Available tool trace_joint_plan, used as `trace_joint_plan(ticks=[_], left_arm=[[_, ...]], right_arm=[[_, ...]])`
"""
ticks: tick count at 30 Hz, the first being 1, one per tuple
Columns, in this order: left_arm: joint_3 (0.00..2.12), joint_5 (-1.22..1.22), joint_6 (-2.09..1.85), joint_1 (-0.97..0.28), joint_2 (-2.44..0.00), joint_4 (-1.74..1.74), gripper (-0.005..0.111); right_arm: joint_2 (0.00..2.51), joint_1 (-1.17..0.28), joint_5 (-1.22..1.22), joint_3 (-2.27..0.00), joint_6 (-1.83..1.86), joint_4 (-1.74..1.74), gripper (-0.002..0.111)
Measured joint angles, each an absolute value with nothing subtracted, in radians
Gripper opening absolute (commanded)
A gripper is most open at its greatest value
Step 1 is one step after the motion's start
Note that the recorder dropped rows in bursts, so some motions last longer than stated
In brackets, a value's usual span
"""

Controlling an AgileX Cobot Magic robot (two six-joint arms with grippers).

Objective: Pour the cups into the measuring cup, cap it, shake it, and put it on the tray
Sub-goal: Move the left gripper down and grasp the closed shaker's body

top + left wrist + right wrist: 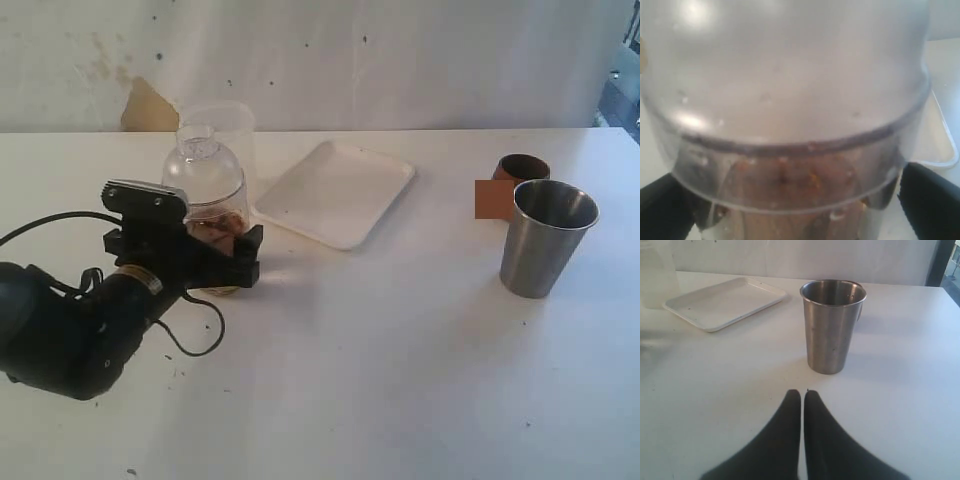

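Left end effector (222, 262), jaws fully spread, straddles the capped measuring cup (213, 222) at the tray's (335, 192) 9 o'clock, apparently positioned to grasp it for shaking; right end effector (802, 400) is closed and empty.

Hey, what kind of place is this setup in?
Probably a robotics lab or test bench, not a real kitchen: a plain white table against a scuffed wall, a black robot arm with loose cable, and a few props such as a white tray.

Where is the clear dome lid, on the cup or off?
On. The cap sits upright atop the measuring cup, its rim seated around the cup's mouth; brownish contents show below.
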State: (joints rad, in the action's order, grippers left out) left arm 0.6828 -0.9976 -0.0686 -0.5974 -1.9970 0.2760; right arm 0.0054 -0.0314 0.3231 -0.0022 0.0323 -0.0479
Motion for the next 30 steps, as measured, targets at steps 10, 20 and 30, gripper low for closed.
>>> trace_joint_plan(ticks=[10, 20, 30], left_arm=[[0.745, -0.967, -0.104, -0.597, -2.053, 0.301, 0.105], [0.773, -0.960, -0.104, -0.597, -2.057, 0.320, 0.105], [0.777, -0.958, -0.066, -0.597, -2.057, 0.337, 0.105]], right_arm=[[0.005, -0.031, 0.323, -0.002, 0.032, -0.048, 0.003], [0.005, -0.031, 0.323, -0.002, 0.030, -0.048, 0.003], [0.005, -0.031, 0.323, -0.002, 0.030, -0.048, 0.003]])
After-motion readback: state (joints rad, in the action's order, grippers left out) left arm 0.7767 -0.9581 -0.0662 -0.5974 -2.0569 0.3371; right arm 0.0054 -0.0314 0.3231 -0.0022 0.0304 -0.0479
